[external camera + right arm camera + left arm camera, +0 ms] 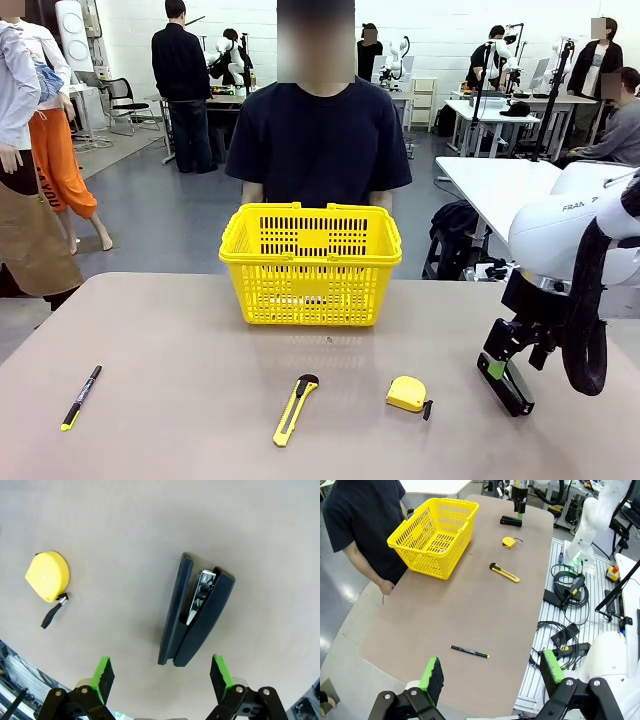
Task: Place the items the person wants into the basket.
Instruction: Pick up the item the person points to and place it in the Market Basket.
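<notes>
A grey floor [160, 215] is seen behind the tan bench [170, 420]. White tables [495, 185] are set along the right, a black chair [122, 98] is placed at the far left, and the room is closed by a white wall [125, 30].

— The right arm [565, 230]?
— Glossy white rounded shell [600, 185] with dark lettering, thick black cable [583, 335], black right gripper [505, 383] with bright green pads [103, 672].
— The person [315, 120]?
— Plain dark navy short-sleeved T-shirt [315, 150].

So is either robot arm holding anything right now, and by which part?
Nothing is held. The right gripper hangs open above the stapler, its jaws not closed on it; the left gripper is open too.
</notes>
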Controlling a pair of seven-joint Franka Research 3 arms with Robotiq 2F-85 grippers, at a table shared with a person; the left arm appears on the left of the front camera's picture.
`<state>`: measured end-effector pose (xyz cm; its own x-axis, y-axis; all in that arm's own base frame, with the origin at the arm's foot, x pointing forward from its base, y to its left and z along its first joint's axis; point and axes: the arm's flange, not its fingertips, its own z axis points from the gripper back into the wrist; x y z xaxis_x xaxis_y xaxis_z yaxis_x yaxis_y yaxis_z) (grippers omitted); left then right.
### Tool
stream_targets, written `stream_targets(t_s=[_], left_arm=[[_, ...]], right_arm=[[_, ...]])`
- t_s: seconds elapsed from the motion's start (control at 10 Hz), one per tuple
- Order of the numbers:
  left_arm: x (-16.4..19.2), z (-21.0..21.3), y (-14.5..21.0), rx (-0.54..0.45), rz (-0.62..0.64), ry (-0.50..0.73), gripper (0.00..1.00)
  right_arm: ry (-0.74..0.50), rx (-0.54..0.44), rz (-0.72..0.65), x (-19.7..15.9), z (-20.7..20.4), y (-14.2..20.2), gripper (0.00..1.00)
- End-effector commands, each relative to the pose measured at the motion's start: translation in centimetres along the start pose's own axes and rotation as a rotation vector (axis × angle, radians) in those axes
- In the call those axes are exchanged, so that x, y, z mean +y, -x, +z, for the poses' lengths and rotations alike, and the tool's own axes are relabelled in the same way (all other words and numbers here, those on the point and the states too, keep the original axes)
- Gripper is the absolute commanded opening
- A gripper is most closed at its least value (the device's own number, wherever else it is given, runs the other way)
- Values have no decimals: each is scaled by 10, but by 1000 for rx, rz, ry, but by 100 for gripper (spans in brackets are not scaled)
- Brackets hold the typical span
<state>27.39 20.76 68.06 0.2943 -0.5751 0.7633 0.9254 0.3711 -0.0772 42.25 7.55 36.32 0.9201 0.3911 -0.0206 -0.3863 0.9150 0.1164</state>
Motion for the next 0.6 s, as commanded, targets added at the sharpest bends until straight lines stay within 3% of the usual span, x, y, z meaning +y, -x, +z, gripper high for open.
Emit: stream_targets(t_s=[0.0, 0.5], left_arm=[[-1, 2, 1, -15, -27, 6, 100], [-1, 2, 1, -15, -27, 6, 100]], right_arm=[[41, 22, -1, -5, -2, -9, 100], [71, 43, -13, -17, -35, -22, 100]])
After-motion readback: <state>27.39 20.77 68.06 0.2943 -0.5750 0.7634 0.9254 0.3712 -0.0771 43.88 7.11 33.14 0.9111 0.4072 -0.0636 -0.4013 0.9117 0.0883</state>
